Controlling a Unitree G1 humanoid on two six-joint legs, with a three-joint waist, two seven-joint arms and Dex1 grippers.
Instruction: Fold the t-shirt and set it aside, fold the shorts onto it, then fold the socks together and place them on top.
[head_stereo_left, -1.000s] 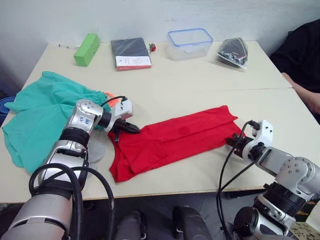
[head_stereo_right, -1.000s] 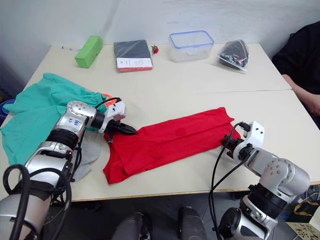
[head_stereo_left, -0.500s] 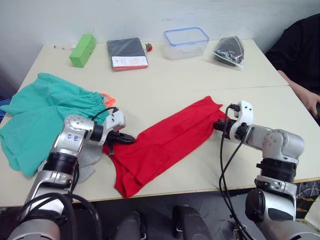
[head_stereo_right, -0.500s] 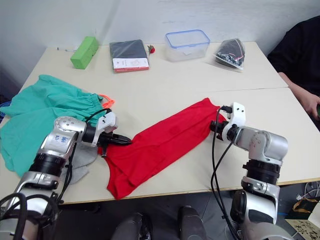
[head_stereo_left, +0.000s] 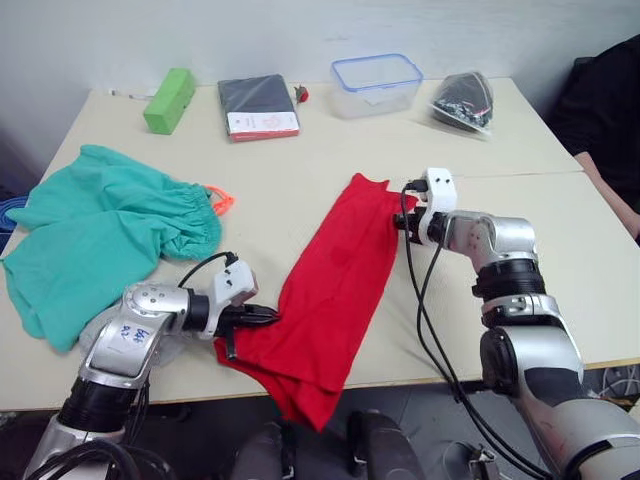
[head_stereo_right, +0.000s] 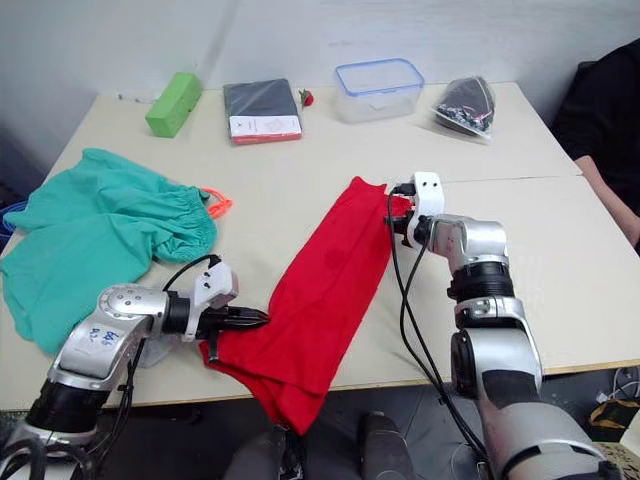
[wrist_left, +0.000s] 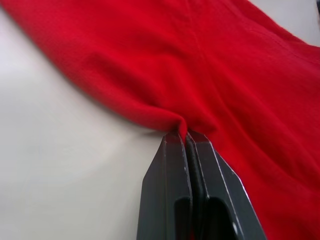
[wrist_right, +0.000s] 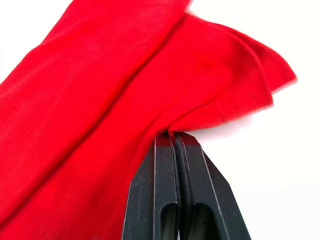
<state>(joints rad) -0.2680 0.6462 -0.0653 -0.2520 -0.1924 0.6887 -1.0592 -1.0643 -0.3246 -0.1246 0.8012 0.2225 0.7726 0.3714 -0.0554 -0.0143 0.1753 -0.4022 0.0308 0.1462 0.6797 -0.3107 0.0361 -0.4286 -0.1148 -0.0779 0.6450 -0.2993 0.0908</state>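
Bright red short-sleeved cotton t-shirt (head_stereo_left: 335, 290) lies as a long narrow band on the pale counter (head_stereo_left: 560, 260), long axis running from the far middle toward the near edge; its near end droops over that edge. Left hand (head_stereo_left: 262, 316) pinched tight on the near side of the band, low down by the counter edge. Right hand (head_stereo_left: 400, 222) pinched tight on the far end. One hand at each end, so either can carry its end toward the other; the right end lies flat on the counter, the left end is half off it.

Teal-green gathered-waist shorts (head_stereo_left: 100, 235) well apart, on the left. Light grey knit socks partly under the left arm, hard to make out.

Head views give the band's whole lie. Left wrist view shows cloth bunched into a tuck at the fingertips (wrist_left: 175, 142); right wrist view shows layered hem edges fanning beside that grip.
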